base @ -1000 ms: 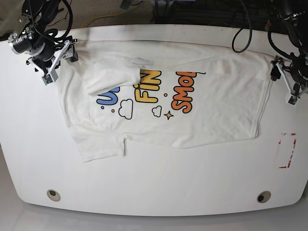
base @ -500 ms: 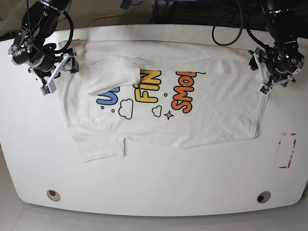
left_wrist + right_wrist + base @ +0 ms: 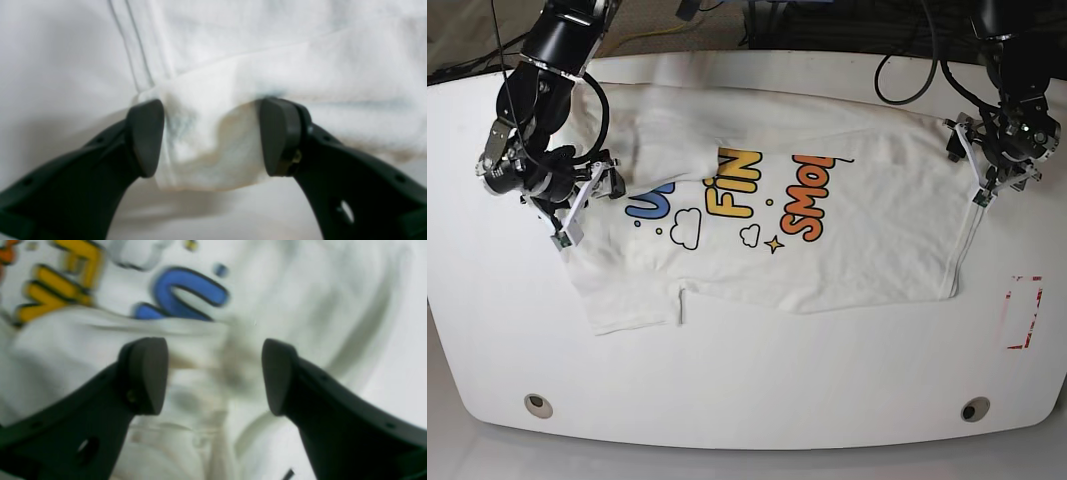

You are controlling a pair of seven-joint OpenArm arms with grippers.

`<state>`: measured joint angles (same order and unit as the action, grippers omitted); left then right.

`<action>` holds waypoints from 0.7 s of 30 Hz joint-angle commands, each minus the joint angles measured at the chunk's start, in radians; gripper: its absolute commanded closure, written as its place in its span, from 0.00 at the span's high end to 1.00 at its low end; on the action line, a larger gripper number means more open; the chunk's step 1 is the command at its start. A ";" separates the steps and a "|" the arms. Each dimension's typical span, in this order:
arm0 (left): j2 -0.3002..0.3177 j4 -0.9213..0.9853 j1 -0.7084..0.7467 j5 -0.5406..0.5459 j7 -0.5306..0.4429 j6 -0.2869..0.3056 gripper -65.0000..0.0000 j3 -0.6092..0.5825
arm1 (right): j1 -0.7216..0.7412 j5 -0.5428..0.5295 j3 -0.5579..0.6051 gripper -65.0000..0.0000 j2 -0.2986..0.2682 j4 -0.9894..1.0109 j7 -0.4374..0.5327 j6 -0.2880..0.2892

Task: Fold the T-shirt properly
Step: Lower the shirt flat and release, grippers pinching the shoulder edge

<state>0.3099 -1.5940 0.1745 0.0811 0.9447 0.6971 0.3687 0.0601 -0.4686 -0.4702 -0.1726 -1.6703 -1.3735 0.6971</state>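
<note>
Straddling a T-shirt (image 3: 827,250) hem corner, the left gripper (image 3: 210,136) and right gripper (image 3: 213,373) both gape unclenched, poised for folding.

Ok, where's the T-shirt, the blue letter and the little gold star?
T-shirt (image 3: 887,220): base view, plain white cloth right of the lettering.
blue letter (image 3: 186,290): right wrist view, on its blue curve.
gold star (image 3: 775,243): base view, its middle.
</note>
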 commanded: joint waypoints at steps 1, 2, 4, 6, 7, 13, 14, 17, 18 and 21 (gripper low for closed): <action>0.010 0.001 0.007 -0.036 0.029 0.001 0.64 -0.001 | 0.037 -0.029 -0.002 0.65 -0.015 0.049 0.009 0.001; 0.010 0.001 0.007 -0.036 0.029 0.001 0.64 -0.001 | 0.042 -0.035 0.000 0.65 -0.015 0.068 0.009 0.001; 0.007 0.001 0.007 -0.036 0.029 0.001 0.64 -0.003 | 0.047 -0.051 0.000 0.65 -0.017 0.094 0.006 0.001; 0.005 0.005 0.007 -0.036 0.029 0.001 0.64 -0.003 | 0.047 -0.068 0.001 0.65 -0.017 0.117 0.006 0.001; 0.005 0.007 0.007 -0.036 0.029 0.001 0.64 -0.001 | 0.047 -0.071 0.001 0.65 -0.017 0.129 0.006 0.001; 0.005 0.007 0.007 -0.036 0.029 0.001 0.64 -0.003 | 0.047 -0.061 0.001 0.58 0.011 0.146 0.010 0.001; 0.005 0.007 0.007 -0.036 0.029 0.001 0.64 -0.004 | 0.047 -0.061 0.001 0.51 0.014 0.146 0.010 0.001; 0.005 0.008 0.007 -0.036 0.029 0.001 0.64 -0.006 | 0.048 -0.063 0.001 0.25 0.015 0.146 0.010 0.001; 0.005 0.008 0.007 -0.036 0.029 0.001 0.64 -0.006 | 0.048 -0.063 0.003 0.17 0.015 0.146 0.012 0.001; 0.004 0.008 0.007 -0.036 0.027 0.001 0.64 -0.006 | 0.063 -0.063 0.003 0.02 0.015 0.146 0.024 0.001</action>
<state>0.3084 -1.5913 0.1772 0.0792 0.9447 0.6971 0.3660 0.0898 -0.5194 -0.4641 -0.1436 -1.5085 -1.3697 0.6971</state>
